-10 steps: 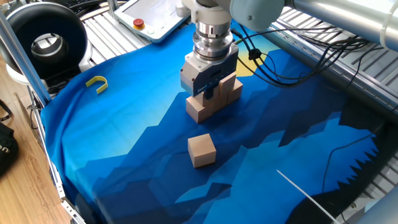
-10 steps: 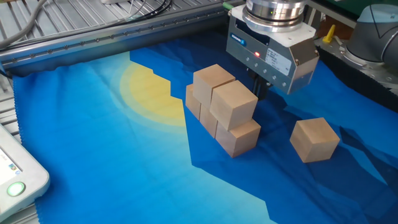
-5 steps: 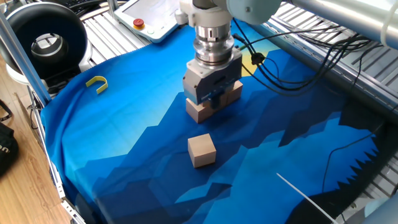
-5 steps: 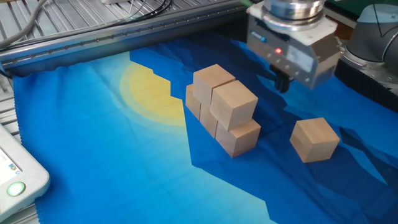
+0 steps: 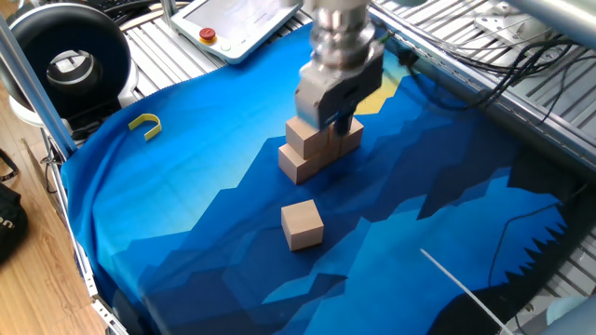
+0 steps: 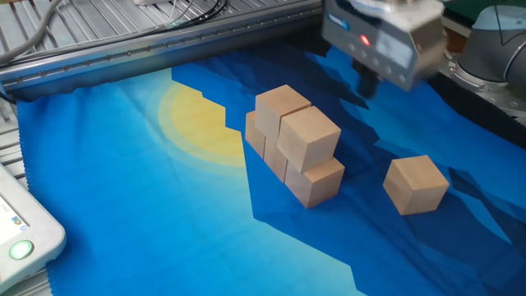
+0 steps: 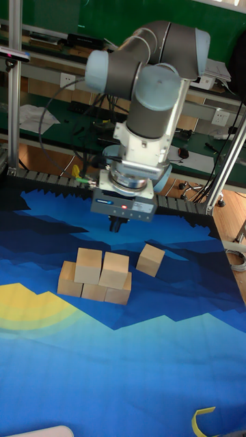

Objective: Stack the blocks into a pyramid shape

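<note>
Nearest me in one fixed view, a lone wooden block (image 5: 303, 225) sits by itself on the blue cloth (image 5: 186, 205), with open cloth on every side and a clear gap between it and the stack. Beyond it, the stacked blocks (image 5: 319, 149) form three in a bottom row with two on top, faces touching; the row's near end shows bare top in one fixed view. Off to the side, near the cloth's edge, lies the yellow hook piece (image 5: 145, 124), well apart from everything. My gripper (image 7: 117, 224) hangs above the stack, touching nothing; my fingers stand nearly closed. Since a second ago I have risen from just beside the stack.
</note>
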Controlling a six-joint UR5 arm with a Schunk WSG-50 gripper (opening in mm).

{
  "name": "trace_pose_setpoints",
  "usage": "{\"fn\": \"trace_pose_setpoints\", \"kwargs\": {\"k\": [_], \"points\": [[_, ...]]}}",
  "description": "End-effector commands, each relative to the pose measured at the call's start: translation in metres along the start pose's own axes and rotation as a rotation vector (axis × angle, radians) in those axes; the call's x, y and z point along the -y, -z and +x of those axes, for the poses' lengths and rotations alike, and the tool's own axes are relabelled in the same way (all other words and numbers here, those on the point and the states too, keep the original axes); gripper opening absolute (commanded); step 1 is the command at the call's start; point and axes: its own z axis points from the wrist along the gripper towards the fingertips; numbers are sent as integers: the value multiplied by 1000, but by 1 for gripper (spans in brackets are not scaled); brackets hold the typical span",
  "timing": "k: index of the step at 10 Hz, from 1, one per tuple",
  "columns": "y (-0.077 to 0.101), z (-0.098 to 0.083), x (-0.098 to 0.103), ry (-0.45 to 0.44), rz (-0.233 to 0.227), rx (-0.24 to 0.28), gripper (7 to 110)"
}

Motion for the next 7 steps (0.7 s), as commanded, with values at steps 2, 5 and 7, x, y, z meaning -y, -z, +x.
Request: {"fn": "trace_pose_setpoints", "kwargs": {"k": [2,5,7], "points": [[-1,-15,47,28,24,93,7],[12,-28,46,-9,24,171,7],[16,-47,36,-50,-21,248,7]]}}
